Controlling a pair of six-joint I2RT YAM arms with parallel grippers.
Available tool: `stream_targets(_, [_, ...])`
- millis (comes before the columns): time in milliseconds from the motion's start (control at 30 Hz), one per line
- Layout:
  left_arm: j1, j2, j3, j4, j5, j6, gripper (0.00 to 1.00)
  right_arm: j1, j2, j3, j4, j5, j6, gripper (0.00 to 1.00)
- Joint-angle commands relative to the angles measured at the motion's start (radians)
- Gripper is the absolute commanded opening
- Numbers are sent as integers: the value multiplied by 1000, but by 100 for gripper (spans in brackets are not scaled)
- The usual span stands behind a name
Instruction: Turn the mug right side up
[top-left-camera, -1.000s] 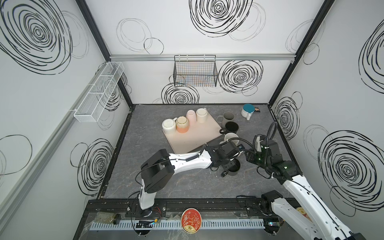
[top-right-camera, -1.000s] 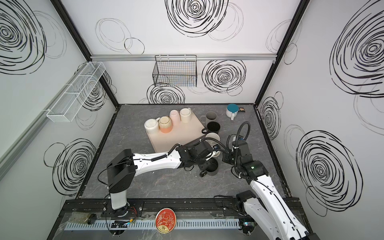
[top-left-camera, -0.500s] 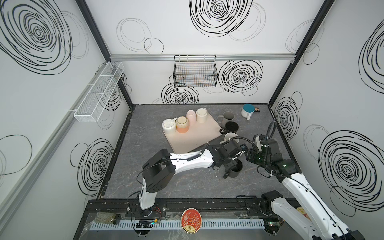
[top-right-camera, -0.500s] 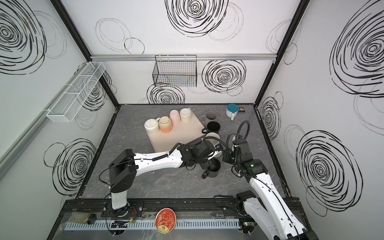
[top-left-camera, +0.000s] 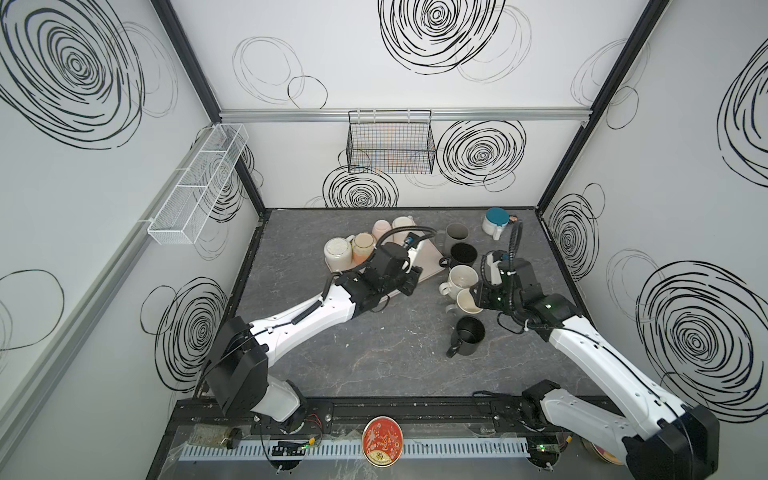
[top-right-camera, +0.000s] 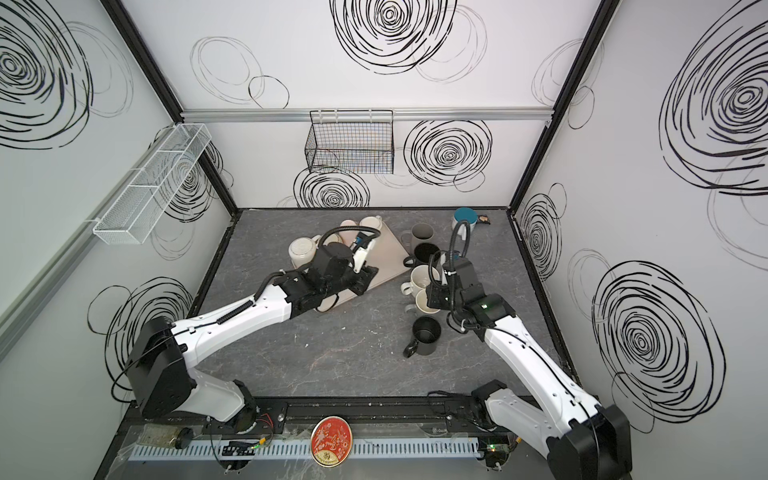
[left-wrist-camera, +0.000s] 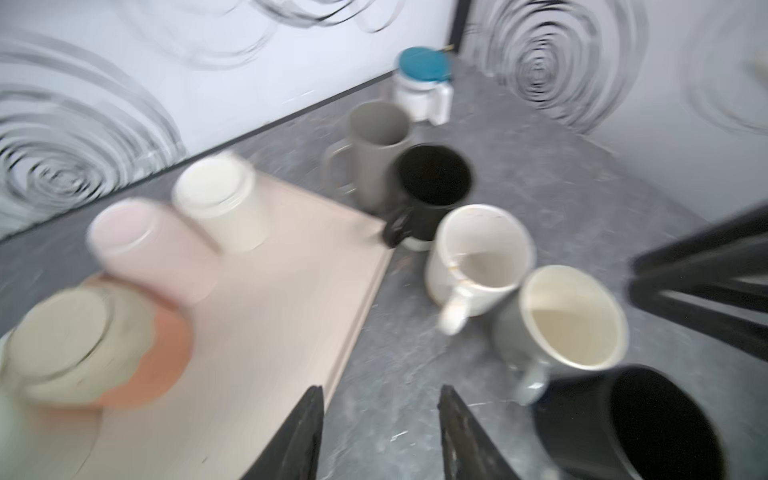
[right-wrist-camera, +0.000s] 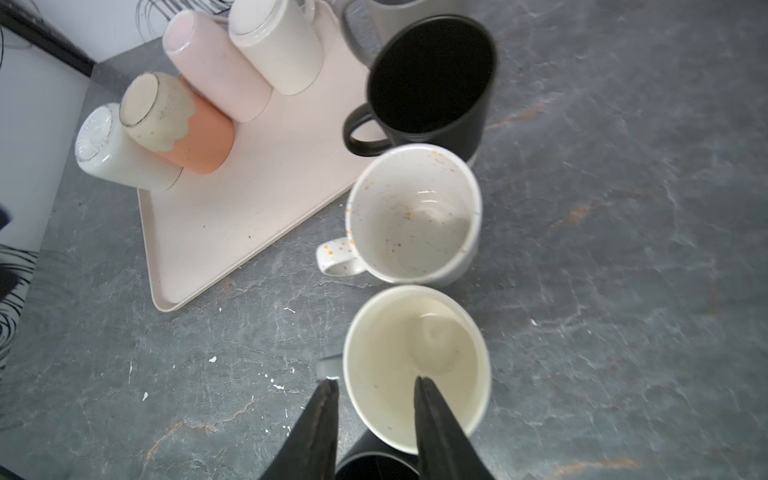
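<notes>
Left pincer (left-wrist-camera: 379, 432) stands parted, empty, over the edge of the tray.

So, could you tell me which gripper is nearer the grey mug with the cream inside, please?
Right. The right gripper is at the grey mug, its fingers above the rim; the left gripper is apart from it, over the edge of the tray.
</notes>
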Motion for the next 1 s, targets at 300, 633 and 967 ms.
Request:
stream_targets(300, [305, 161, -89, -200, -226, -377, 53, 137, 425, 298, 183, 25, -60, 38])
stream_targets(633, [407, 378, -10, -165, -189, -381, 46, 157, 640, 468, 133, -65, -60, 39])
stream_targets(967, [504, 335, -82, -196, -239, -415, 9, 130, 734, 569, 46, -77, -74, 39])
